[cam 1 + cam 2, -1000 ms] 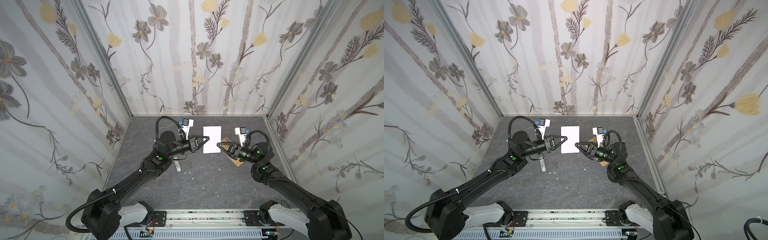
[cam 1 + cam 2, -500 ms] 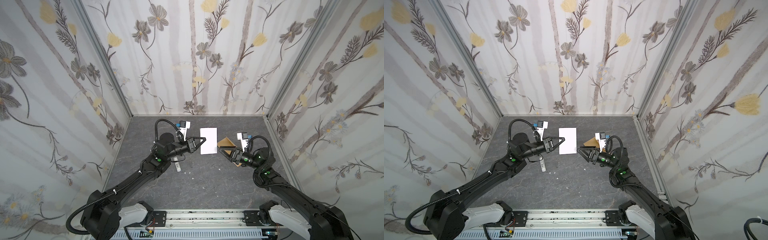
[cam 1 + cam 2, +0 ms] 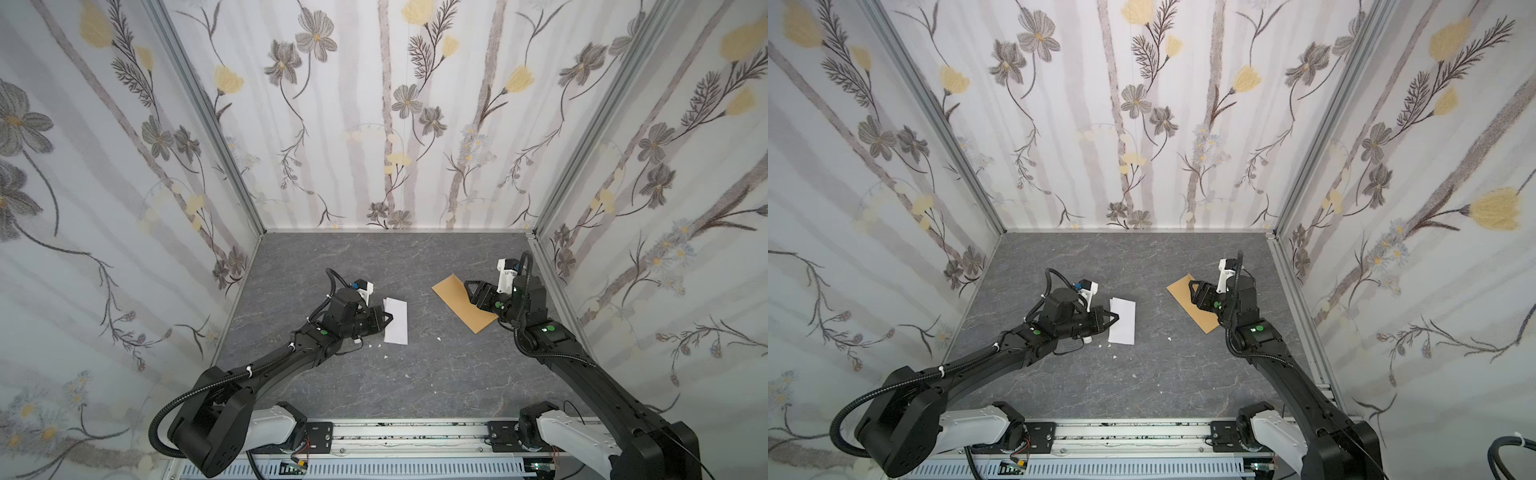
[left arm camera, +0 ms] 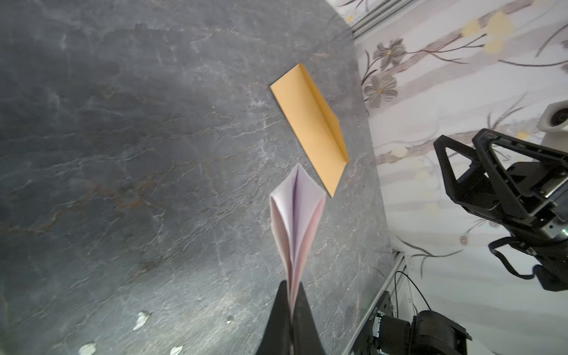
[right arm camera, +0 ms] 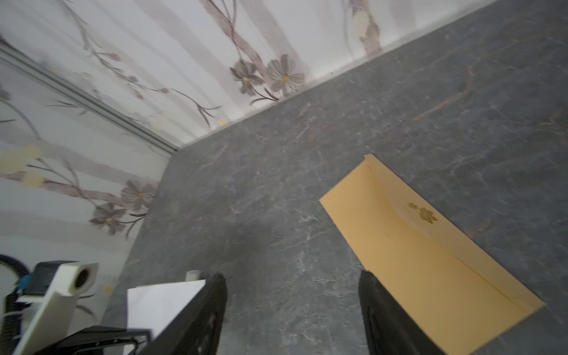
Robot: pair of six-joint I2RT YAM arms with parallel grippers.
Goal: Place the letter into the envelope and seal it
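Grips the folded letter (image 4: 295, 221) in the left end effector (image 4: 291, 285), above the counter (image 3: 415, 374). Sees the envelope (image 3: 455, 301) flat at 3 o'clock from there in both top views, long axis 10 to 4. Hovers the right end effector (image 3: 471, 296) spread, empty, over its 4 o'clock end: nearer, so likely first onto the flap (image 5: 412, 203).

Your 2 top views look steeply down from high at the near side, sharing the whole floor (image 3: 436, 374). Each wrist camera sits close behind its jaws, looking forward past them; both catch the envelope (image 4: 307, 123) beyond them.
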